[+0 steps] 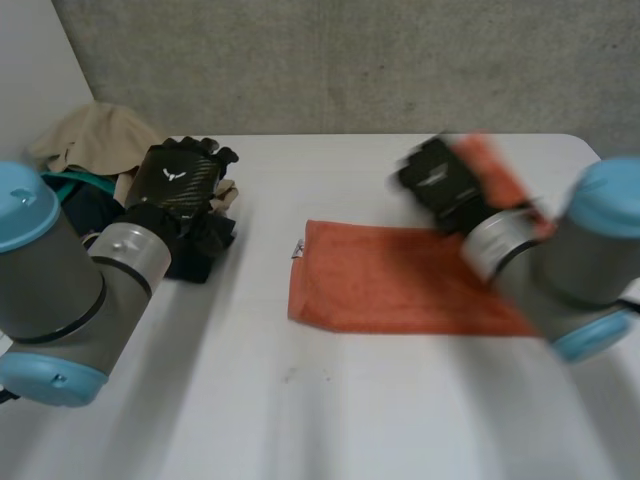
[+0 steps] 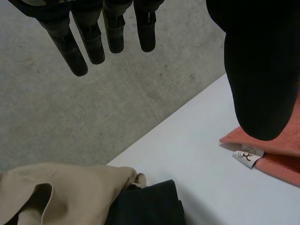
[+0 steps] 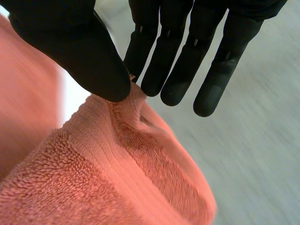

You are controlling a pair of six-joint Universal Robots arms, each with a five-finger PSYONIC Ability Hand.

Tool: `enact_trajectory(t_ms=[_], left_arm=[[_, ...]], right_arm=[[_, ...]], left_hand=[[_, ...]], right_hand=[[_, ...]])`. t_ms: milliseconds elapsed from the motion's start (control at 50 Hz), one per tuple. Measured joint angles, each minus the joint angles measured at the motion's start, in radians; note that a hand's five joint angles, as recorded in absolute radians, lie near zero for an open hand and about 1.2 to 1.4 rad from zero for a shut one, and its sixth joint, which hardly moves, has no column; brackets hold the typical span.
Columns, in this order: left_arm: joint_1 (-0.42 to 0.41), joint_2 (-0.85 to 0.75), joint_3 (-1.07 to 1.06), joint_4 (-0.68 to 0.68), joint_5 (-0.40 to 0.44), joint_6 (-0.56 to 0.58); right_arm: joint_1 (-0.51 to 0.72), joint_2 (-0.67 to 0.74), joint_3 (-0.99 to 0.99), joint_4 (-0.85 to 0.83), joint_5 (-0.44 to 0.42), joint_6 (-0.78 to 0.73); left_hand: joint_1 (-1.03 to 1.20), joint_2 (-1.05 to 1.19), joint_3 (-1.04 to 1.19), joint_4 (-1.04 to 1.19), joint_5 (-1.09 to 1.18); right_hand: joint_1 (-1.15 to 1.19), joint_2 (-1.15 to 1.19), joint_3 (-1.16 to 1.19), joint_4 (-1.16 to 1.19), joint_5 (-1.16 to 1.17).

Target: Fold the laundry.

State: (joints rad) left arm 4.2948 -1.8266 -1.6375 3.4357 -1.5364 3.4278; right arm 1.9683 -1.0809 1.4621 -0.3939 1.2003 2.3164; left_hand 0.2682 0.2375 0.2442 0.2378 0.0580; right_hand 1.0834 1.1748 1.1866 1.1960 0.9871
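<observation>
An orange towel (image 1: 390, 280) lies folded on the white table (image 1: 330, 420), its white label (image 1: 298, 249) at the far-left corner. My right hand (image 1: 440, 185) is at the towel's far right end, holding a lifted edge (image 1: 495, 170) above the table. In the right wrist view the thumb (image 3: 79, 51) and fingers (image 3: 154, 70) pinch the towel's hem (image 3: 117, 178). My left hand (image 1: 180, 180) hovers open over the clothes pile at the table's left. Its straight fingers (image 2: 93, 42) and thumb (image 2: 262, 70) hold nothing, with the towel's corner (image 2: 281, 159) and label (image 2: 247, 155) beyond the thumb.
A pile of laundry sits at the table's far left: a beige garment (image 1: 95, 140) (image 2: 61, 192), a dark one (image 1: 200, 250) (image 2: 150, 206) and a teal piece (image 1: 65, 185). The table's far edge (image 1: 330, 135) meets a grey wall.
</observation>
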Motion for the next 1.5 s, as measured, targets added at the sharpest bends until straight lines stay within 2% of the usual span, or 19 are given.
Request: enact_trajectory(t_ms=[40, 160, 200, 280, 400, 500, 620, 660, 740, 820, 980, 1040, 1180, 1220, 1260, 1280, 1300, 1400, 1500], left_arm=[[0.005, 0.014, -0.026, 0.014, 0.001, -0.010], [0.002, 0.017, -0.051, 0.023, 0.001, -0.018], [-0.002, 0.012, -0.048, 0.023, 0.001, -0.018], [-0.016, -0.003, -0.023, 0.027, 0.004, -0.018], [-0.076, -0.053, 0.050, 0.040, 0.014, -0.019], [-0.184, -0.147, 0.159, 0.042, 0.016, -0.019], [-0.251, -0.221, 0.225, 0.035, 0.012, -0.020], [-0.259, -0.228, 0.228, 0.034, 0.012, -0.020], [-0.265, -0.225, 0.221, 0.031, 0.010, -0.021], [-0.259, -0.204, 0.204, 0.030, 0.009, -0.020], [-0.210, -0.113, 0.145, 0.030, 0.010, -0.021], [-0.169, -0.062, 0.103, 0.032, 0.009, -0.021], [-0.101, -0.021, 0.046, 0.035, 0.008, -0.032], [-0.090, -0.022, 0.042, 0.035, 0.007, -0.043], [-0.082, -0.028, 0.042, 0.035, 0.008, -0.063], [-0.080, -0.032, 0.045, 0.036, 0.008, -0.073], [-0.079, -0.036, 0.049, 0.036, 0.008, -0.082], [-0.085, -0.082, 0.105, 0.033, 0.010, -0.144], [-0.127, -0.154, 0.207, 0.013, 0.011, -0.190]], right_arm=[[0.114, 0.066, 0.003, -0.018, -0.051, -0.026], [0.242, 0.187, 0.004, -0.019, -0.083, -0.091], [0.254, 0.200, 0.009, -0.016, -0.076, -0.097], [0.236, 0.162, 0.031, -0.011, -0.029, -0.040], [0.088, -0.001, 0.097, 0.018, 0.073, 0.190], [-0.093, -0.099, 0.188, 0.155, 0.118, 0.380], [-0.232, -0.072, 0.268, 0.219, 0.124, 0.294], [-0.267, -0.050, 0.281, 0.216, 0.128, 0.232], [-0.301, -0.016, 0.276, 0.202, 0.139, 0.144], [-0.303, -0.005, 0.241, 0.178, 0.150, 0.118], [-0.161, -0.028, 0.118, 0.143, 0.168, 0.138], [-0.002, -0.015, 0.045, 0.122, 0.160, 0.146], [0.229, 0.093, -0.028, 0.063, 0.114, 0.146], [0.257, 0.128, -0.046, 0.058, 0.119, 0.149], [0.278, 0.169, -0.070, 0.062, 0.141, 0.158], [0.281, 0.176, -0.077, 0.067, 0.154, 0.168], [0.283, 0.179, -0.082, 0.071, 0.168, 0.181], [0.263, 0.148, -0.090, 0.102, 0.240, 0.295], [0.154, 0.035, -0.066, 0.162, 0.262, 0.558]], left_hand=[[0.000, 0.000, 0.000, 0.000, 0.000], [0.000, 0.000, 0.000, 0.000, 0.000], [0.000, 0.000, 0.000, 0.000, 0.000], [0.000, 0.000, 0.000, 0.000, 0.000], [0.000, 0.000, 0.000, 0.000, 0.000], [0.000, 0.000, 0.000, 0.000, 0.000], [0.000, 0.000, 0.000, 0.000, 0.000], [0.000, 0.000, 0.000, 0.000, 0.000], [0.000, 0.000, 0.000, 0.000, 0.000], [0.000, 0.000, 0.000, 0.000, 0.000], [0.000, 0.000, 0.000, 0.000, 0.000], [0.000, 0.000, 0.000, 0.000, 0.000], [0.000, 0.000, 0.000, 0.000, 0.000], [0.000, 0.000, 0.000, 0.000, 0.000], [0.000, 0.000, 0.000, 0.000, 0.000], [0.000, 0.000, 0.000, 0.000, 0.000], [0.000, 0.000, 0.000, 0.000, 0.000], [0.000, 0.000, 0.000, 0.000, 0.000], [0.000, 0.000, 0.000, 0.000, 0.000]], right_hand=[[0.000, 0.000, 0.000, 0.000, 0.004], [-0.038, -0.048, -0.050, -0.035, -0.027], [-0.350, -0.414, -0.409, -0.413, -0.402], [-0.820, -0.911, -0.915, -0.926, -0.907], [-0.857, -0.963, -0.984, -0.991, -0.945], [-0.857, -0.963, -0.984, -0.991, -0.945], [-0.843, -0.950, -0.966, -0.975, -0.930], [-0.668, -0.780, -0.793, -0.803, -0.760], [-0.135, -0.138, -0.167, -0.190, -0.162], [-0.071, -0.028, -0.005, -0.009, -0.043], [-0.071, -0.028, 0.000, -0.001, -0.040], [-0.071, -0.027, 0.000, -0.001, -0.029], [-0.071, -0.027, 0.000, 0.000, -0.029], [-0.192, -0.225, -0.214, -0.218, -0.213], [-0.487, -0.563, -0.554, -0.562, -0.537], [-0.487, -0.563, -0.554, -0.562, -0.537], [-0.700, -0.787, -0.781, -0.791, -0.763], [-0.856, -0.960, -0.972, -0.979, -0.941], [-0.856, -0.962, -0.981, -0.988, -0.944]])
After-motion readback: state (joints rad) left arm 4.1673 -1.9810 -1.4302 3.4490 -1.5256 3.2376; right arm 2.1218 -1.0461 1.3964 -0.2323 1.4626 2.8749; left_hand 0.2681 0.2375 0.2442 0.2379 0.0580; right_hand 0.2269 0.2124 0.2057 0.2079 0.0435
